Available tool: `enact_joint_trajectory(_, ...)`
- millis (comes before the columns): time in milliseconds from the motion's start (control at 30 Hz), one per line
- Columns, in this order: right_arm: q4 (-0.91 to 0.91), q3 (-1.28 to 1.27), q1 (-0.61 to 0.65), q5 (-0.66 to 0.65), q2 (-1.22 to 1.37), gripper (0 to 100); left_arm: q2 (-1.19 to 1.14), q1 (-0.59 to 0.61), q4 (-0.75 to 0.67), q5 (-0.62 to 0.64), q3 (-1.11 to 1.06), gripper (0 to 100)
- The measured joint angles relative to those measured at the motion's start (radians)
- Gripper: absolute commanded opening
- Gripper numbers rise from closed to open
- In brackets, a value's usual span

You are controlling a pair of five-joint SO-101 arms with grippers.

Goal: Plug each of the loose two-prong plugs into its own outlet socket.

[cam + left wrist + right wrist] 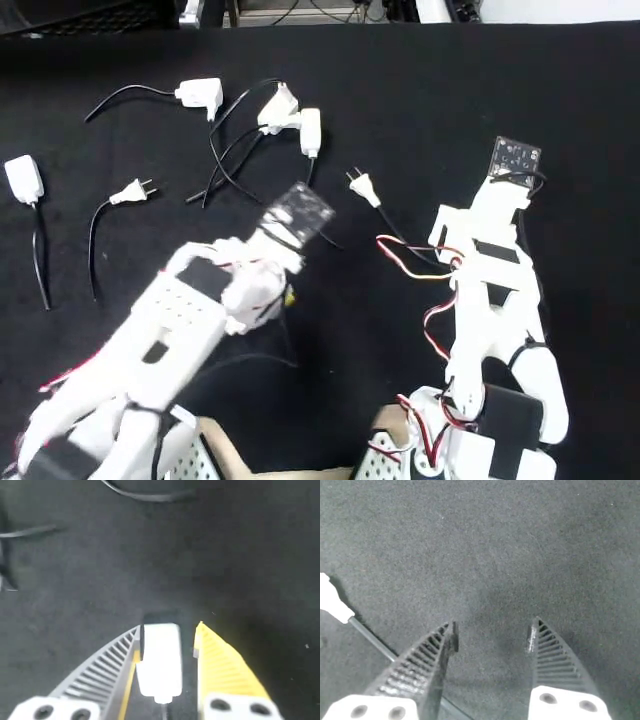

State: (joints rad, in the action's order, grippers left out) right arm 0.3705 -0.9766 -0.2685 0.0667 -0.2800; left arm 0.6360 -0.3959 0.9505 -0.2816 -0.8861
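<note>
My left hand (170,626) is part open around a white outlet socket at mid-table. The socket's long axis runs along my fingers, cord end toward my wrist. My right hand (493,625) hangs part open over the black table (520,540).

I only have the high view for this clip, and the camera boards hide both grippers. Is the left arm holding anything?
Observer: The left wrist view shows a white piece inside the left gripper. It is not clamped.
Operator: And the right gripper?
Observer: The right gripper is open, with bare black cloth between its fingers.
Operator: Any plug near it?
Observer: A white end on a black cable lies on the cloth beside it.
</note>
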Motion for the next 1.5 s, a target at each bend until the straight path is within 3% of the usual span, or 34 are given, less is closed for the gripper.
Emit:
enact_joint_trajectory(100, 0.000, 0.000, 0.018, -0.049, 0.000, 23.7, 0.109, 0.135, 0.009, 0.000, 0.017, 18)
enact_joint_trajectory(267, 0.000, 0.002, 0.153, -0.178, 0.000, 23.7, 0.256, 0.462, 0.012, 0.000, 0.015, 18)
enact_joint_trajectory(400, 0.107, 0.121, 0.235, -0.215, 0.012, 23.6, 0.328, 0.598, 0.012, 0.002, -0.109, 18)
enact_joint_trajectory(533, 0.273, 0.322, 0.313, -0.219, 0.106, 23.4, 0.393, 0.612, -0.077, 0.018, -0.302, 18)
enact_joint_trajectory(700, 0.344, 0.505, 0.390, -0.226, 0.321, 23.3, 0.506, 0.641, -0.233, 0.160, -0.509, 18)
enact_joint_trajectory(867, 0.410, 0.667, 0.405, -0.226, 0.555, 23.3, 0.652, 0.667, -0.253, 0.224, -0.588, 18)
enact_joint_trajectory(1133, 0.736, 1.079, 0.407, -0.226, 0.853, 22.9, 0.881, 0.667, -0.253, 0.229, -0.694, 18)
enact_joint_trajectory(1367, 0.895, 1.309, 0.399, -0.226, 0.987, 0.8, 0.997, 0.667, -0.253, 0.229, -0.746, 18)
enact_joint_trajectory(1500, 0.901, 1.329, 0.399, -0.226, 0.997, 3.4, 1.025, 0.667, -0.253, 0.229, -0.767, 18)
